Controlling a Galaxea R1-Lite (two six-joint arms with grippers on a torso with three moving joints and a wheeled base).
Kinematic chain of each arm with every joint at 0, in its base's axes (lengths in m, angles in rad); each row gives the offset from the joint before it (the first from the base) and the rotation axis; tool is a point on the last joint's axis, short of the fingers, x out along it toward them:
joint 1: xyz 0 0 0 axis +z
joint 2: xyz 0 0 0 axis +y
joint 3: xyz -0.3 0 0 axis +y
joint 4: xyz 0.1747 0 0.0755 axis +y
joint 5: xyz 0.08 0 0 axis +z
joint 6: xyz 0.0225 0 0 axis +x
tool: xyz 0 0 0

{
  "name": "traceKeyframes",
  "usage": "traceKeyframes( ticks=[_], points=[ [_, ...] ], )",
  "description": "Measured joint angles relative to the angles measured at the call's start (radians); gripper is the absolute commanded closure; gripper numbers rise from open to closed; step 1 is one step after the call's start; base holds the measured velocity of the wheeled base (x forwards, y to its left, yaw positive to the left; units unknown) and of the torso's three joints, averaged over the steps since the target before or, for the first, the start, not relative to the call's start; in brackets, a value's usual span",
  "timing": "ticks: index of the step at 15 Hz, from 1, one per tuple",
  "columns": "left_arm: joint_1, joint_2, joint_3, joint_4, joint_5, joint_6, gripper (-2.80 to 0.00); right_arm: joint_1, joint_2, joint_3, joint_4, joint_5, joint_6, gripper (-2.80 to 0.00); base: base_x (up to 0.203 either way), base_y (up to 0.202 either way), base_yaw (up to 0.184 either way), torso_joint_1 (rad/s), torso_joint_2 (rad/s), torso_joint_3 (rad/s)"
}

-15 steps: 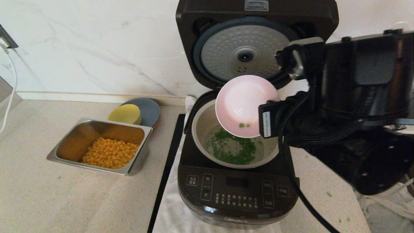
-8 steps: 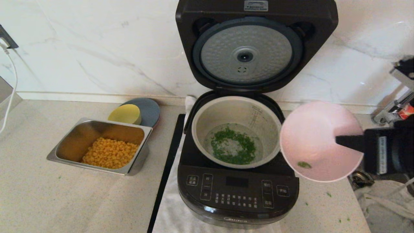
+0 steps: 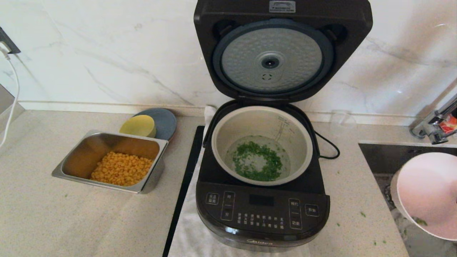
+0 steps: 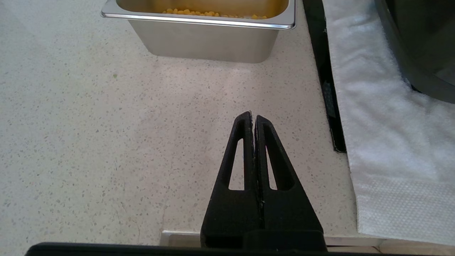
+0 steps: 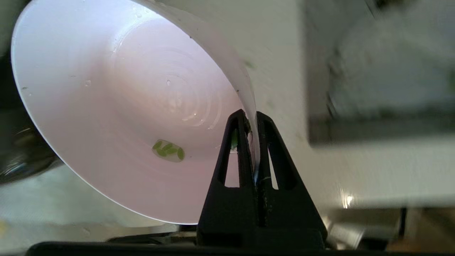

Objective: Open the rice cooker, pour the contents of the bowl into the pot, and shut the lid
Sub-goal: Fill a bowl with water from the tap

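The rice cooker [image 3: 262,171] is sitting on a white towel [image 3: 189,232] in the middle of the speckled countertop [image 3: 71,221], its lid [image 3: 282,50] standing fully open and upright against the marble wall, showing the dimpled silver disc on its underside. Inside, the grey-beige pot [image 3: 262,144] is holding the chopped green herbs [image 3: 257,166], which are lying in a loose ring on its bottom. To the cooker's left, a steel tray [image 3: 71,162] is holding yellow corn kernels [image 3: 121,173], with a yellow dish [image 3: 137,125] resting on a grey plate [image 3: 166,121] just behind it. Well to the cooker's right, over the sink [image 3: 385,160], the pink bowl [image 3: 426,194] is tilting steeply, with only a few green bits clinging inside. The right gripper [image 5: 250,117] is pinching the bowl's rim [image 5: 245,92] between its fingers. The left gripper [image 4: 253,119] is hovering low over bare countertop in front of the tray, its fingers pressed together on nothing.
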Motion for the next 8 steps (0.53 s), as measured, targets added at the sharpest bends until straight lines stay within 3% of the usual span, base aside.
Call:
traceKeyframes(
  ticks=[4,8],
  points=[
    [0.0,0.0,0.0,0.0,0.0,0.0,0.0,-0.294,0.074,0.007,-0.024,0.158,0.005,0.0,0.0,0.0,0.0,0.0,0.0,0.0],
    [0.0,0.0,0.0,0.0,-0.001,0.0,0.0,-0.498,0.239,-0.029,-0.082,0.218,0.011,0.0,0.0,0.0,0.0,0.0,0.0,0.0]
  ],
)
